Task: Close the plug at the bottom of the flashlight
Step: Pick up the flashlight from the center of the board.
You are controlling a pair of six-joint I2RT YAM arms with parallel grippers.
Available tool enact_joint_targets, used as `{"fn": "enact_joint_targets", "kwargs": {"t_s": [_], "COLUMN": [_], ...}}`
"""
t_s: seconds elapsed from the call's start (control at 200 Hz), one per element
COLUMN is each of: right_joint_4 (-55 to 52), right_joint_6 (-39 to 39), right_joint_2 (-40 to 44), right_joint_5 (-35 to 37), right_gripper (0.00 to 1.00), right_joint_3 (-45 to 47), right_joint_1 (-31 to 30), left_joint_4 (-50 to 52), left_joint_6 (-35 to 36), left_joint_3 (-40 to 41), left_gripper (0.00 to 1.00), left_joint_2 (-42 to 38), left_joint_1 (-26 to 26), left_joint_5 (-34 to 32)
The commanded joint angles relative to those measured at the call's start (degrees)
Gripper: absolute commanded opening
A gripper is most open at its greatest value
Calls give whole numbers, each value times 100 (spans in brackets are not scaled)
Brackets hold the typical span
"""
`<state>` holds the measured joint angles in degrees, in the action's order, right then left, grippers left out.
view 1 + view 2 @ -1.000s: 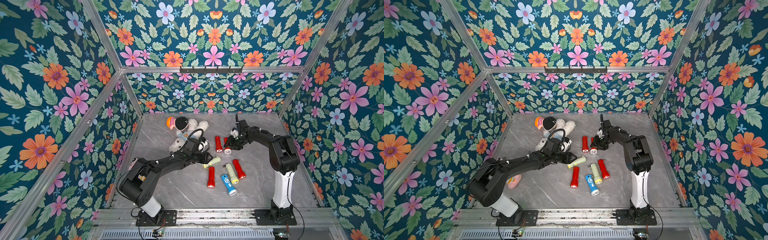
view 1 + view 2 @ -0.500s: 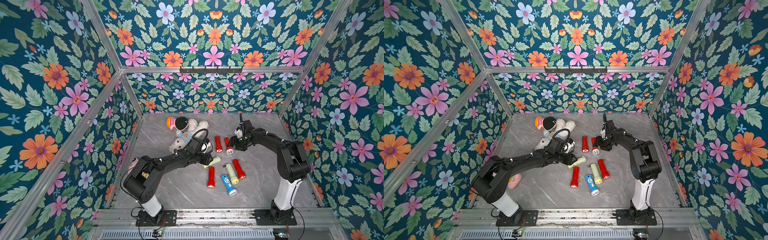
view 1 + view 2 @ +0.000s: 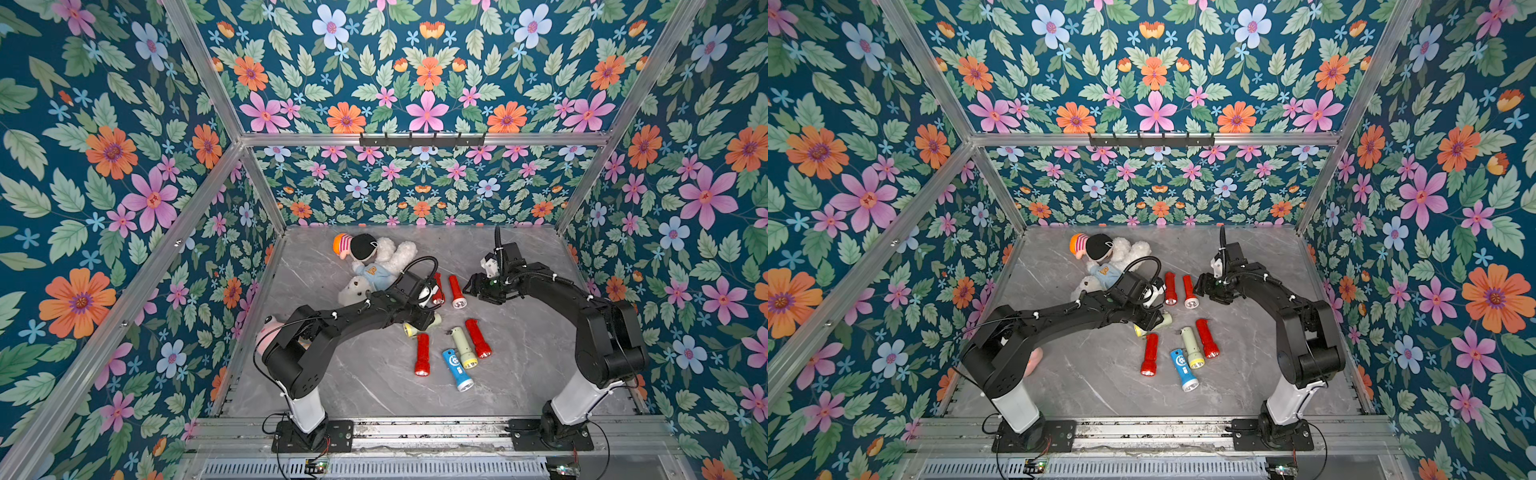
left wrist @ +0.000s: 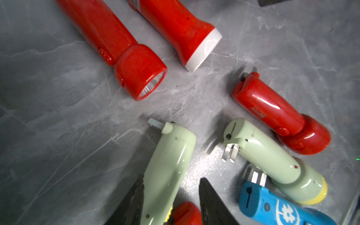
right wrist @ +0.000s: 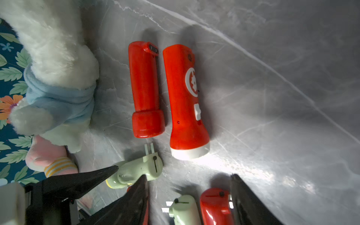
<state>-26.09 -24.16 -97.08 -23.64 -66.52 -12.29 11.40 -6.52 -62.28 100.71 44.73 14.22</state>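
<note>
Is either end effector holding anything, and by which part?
Left end effector straddles the pale green flashlight near its head; a firm grip cannot be told. Right end effector is open, empty.

I opened my right gripper (image 3: 469, 287) wider and pulled it right, off the white-rimmed red flashlight (image 3: 456, 291). My right arm (image 3: 561, 291) and left arm (image 3: 353, 320) leaned right.
</note>
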Motion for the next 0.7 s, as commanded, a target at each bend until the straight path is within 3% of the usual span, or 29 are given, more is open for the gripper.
{"fn": "enact_joint_targets", "kwargs": {"t_s": [0.0,0.435,0.585,0.695], "right_joint_4": [224,354,390,355], "right_joint_6": [4,-19,-34,-20], "right_joint_2": [135,735,904,1004], "right_joint_5": [-145,-240,-233,-229], "right_gripper": [68,68,68,68], "right_joint_3": [133,437,564,610], "right_joint_1": [85,224,267,276], "left_joint_4": [440,568,605,507], "left_joint_6": [321,443,419,366], "left_joint_3": [-73,-321,-349,-247], "left_gripper": [49,47,38,21], "left_joint_2": [134,706,813,706], "left_joint_1": [62,161,185,201], "left_joint_5": [-441,-792,-742,-702]}}
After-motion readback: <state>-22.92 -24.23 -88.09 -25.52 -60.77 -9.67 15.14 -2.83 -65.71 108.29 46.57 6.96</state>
